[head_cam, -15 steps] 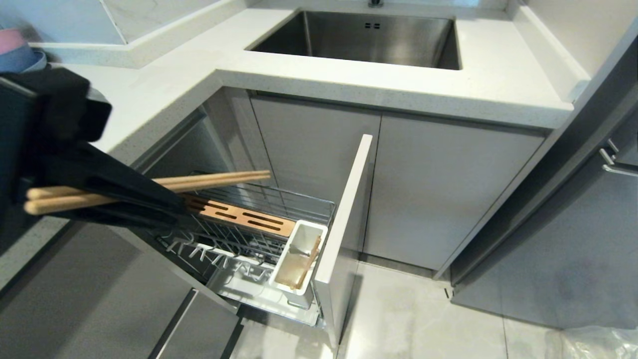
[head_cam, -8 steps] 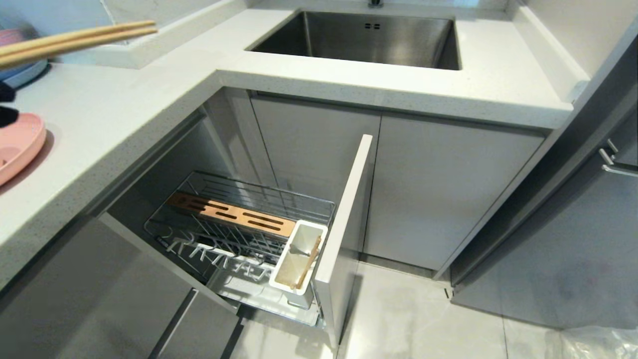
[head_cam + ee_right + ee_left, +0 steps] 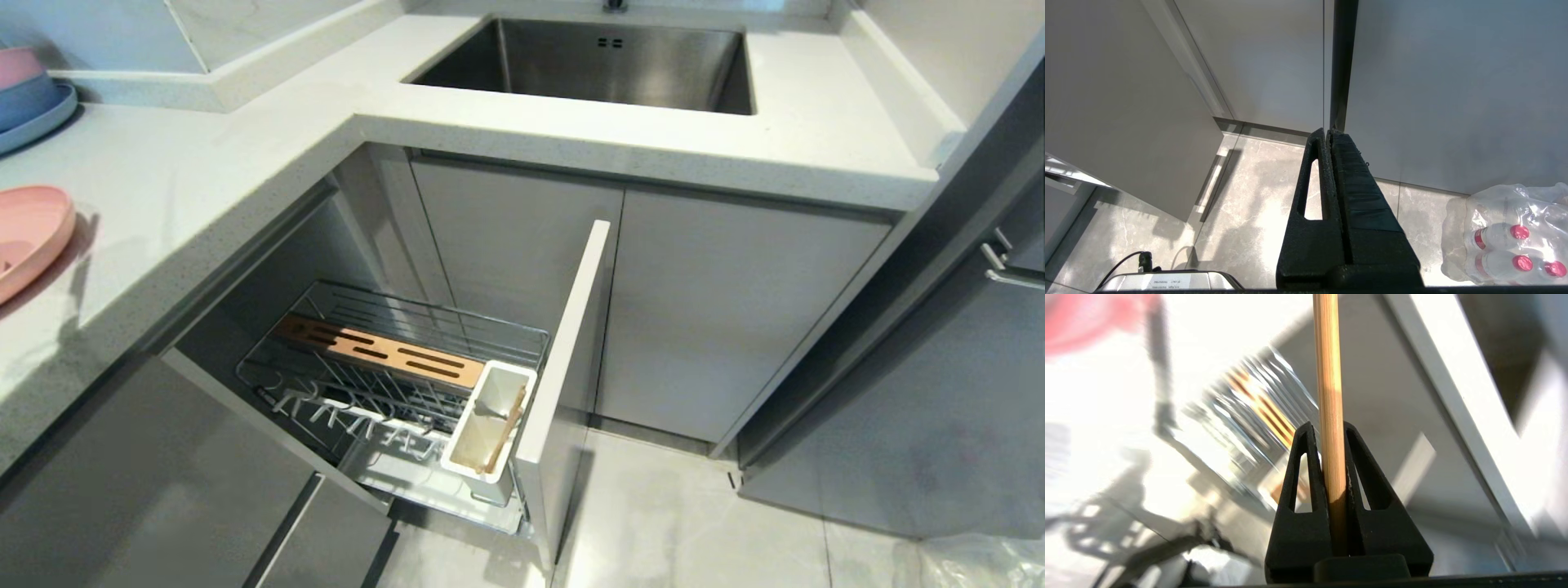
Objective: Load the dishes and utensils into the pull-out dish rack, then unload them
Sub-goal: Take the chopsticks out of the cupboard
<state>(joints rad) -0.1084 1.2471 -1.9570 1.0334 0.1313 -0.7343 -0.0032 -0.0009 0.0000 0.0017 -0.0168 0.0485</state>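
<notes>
White kitchen surface [image 3: 245, 163] above the pulled-out dish rack [image 3: 392, 384].
Pink plate [image 3: 28, 233] lies at the surface's left edge; left gripper [image 3: 1329, 430] has its jaws clamped on the chopsticks [image 3: 1329, 396], right gripper [image 3: 1329, 136] jaws closed, empty.

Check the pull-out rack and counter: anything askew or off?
One oddity: a lone wooden stick leans diagonally in the white caddy rather than upright. The left gripper clamps the chopsticks. Nothing looks spilled or damaged.
</notes>
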